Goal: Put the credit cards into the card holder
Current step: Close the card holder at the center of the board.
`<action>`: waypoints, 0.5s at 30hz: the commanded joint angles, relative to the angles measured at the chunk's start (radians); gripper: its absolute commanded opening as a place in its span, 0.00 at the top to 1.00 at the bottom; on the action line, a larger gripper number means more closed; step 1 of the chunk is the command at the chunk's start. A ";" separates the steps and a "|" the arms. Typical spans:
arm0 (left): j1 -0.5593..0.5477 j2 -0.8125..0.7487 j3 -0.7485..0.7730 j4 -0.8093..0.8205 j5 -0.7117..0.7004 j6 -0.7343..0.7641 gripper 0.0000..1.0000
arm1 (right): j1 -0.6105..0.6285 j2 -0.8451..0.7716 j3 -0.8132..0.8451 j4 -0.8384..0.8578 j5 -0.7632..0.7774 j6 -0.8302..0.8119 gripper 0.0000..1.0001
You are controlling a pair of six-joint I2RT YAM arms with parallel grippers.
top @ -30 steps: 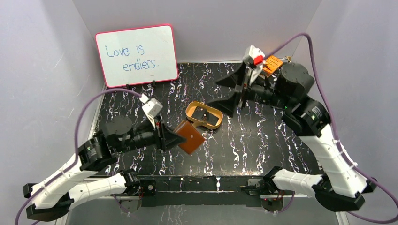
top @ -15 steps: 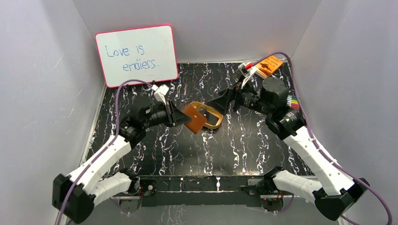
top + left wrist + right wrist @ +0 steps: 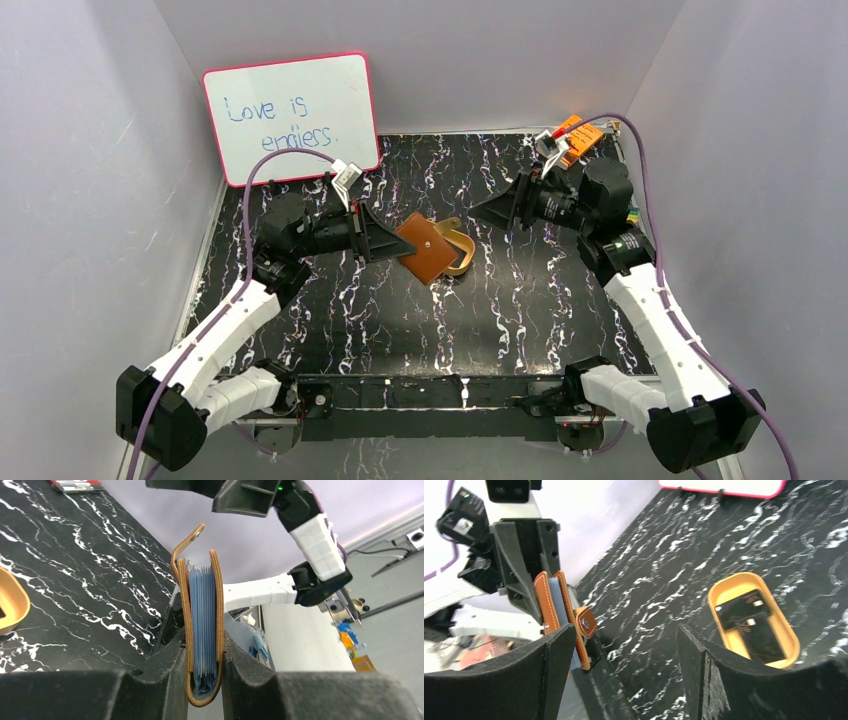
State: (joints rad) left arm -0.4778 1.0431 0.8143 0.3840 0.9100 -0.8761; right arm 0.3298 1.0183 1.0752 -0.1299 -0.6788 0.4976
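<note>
**Top external view.** The left hand (image 3: 395,243) pinches the card holder (image 3: 430,250), which is held clear of the desk (image 3: 520,300). From this angle the holder overlaps the tan tray (image 3: 462,252). The right hand (image 3: 492,207) is spread with nothing between its fingers, and it sits near the tray's far side.

**Left wrist view.** The fingers press both leather covers near their lower edge. The blue pleated pockets (image 3: 202,620) face upward and the strap tab (image 3: 192,534) is unfastened. The holder is judged light and soft. A clamp low on the covers leaves the mouth free to gape.

**Right wrist view.** Two black cards lie overlapping in the tray. Whether another card lies beneath them cannot be told. Each card is judged thin, stiff and slick, so take it by an edge, tipping it against the tray wall.
</note>
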 commanded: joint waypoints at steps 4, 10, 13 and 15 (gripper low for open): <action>-0.002 -0.054 0.010 0.094 0.099 -0.046 1.00 | -0.006 -0.074 -0.042 0.253 -0.222 0.173 0.26; -0.004 -0.044 0.026 0.112 0.101 -0.057 1.00 | 0.000 -0.053 -0.070 0.283 -0.256 0.226 0.39; -0.005 -0.037 0.034 0.116 0.099 -0.063 1.00 | 0.006 -0.044 -0.070 0.279 -0.269 0.233 0.41; -0.007 -0.035 0.039 0.120 0.099 -0.067 1.00 | 0.009 -0.035 -0.054 0.249 -0.271 0.215 0.42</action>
State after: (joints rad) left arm -0.4801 1.0203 0.8135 0.4477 0.9802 -0.9215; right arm 0.3302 0.9756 1.0149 0.0853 -0.9112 0.7029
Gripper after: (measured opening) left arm 0.209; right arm 0.595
